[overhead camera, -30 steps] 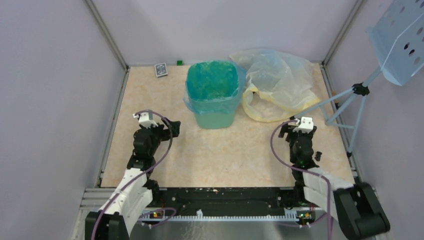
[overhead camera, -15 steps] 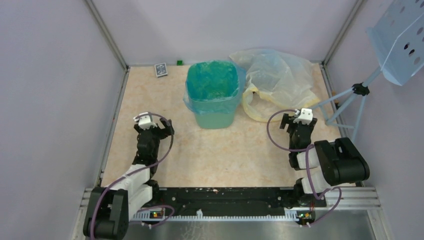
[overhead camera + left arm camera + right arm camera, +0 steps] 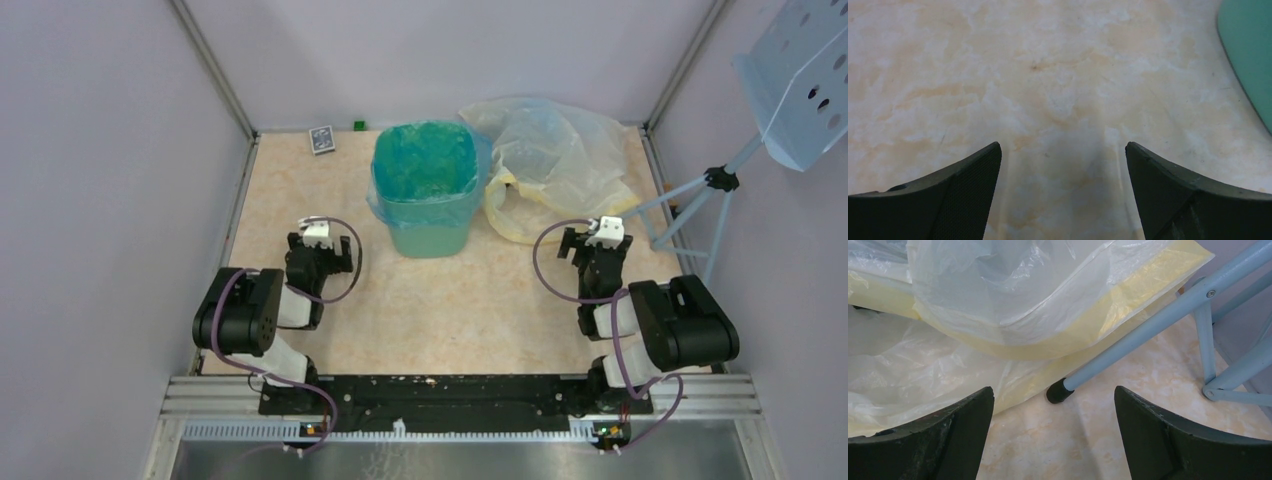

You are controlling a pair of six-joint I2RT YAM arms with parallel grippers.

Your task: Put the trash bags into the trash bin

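Observation:
The mint-green trash bin (image 3: 430, 236) stands at the back middle of the table. A translucent blue trash bag (image 3: 424, 165) lines it, its edge folded out over the rim. A strip of the bin's side shows at the right edge of the left wrist view (image 3: 1250, 50). My left gripper (image 3: 322, 258) is open and empty, low over the table, left of the bin; the left wrist view shows the gap (image 3: 1063, 165) over bare table. My right gripper (image 3: 594, 248) is open and empty, right of the bin; the right wrist view shows it (image 3: 1054, 412) just short of the yellowish bag.
A large clear yellowish plastic bag (image 3: 560, 170) lies right of the bin, close ahead in the right wrist view (image 3: 998, 305). A pale-blue tripod (image 3: 700, 200) with a perforated panel (image 3: 800, 80) stands at the right; its foot (image 3: 1057, 391) rests by the bag. A small dark card (image 3: 321, 139) and a green block (image 3: 358, 125) lie at the back.
Both arms have moved at the elbows, the left last. The grippers stay open and empty. The bin and bags have not moved.

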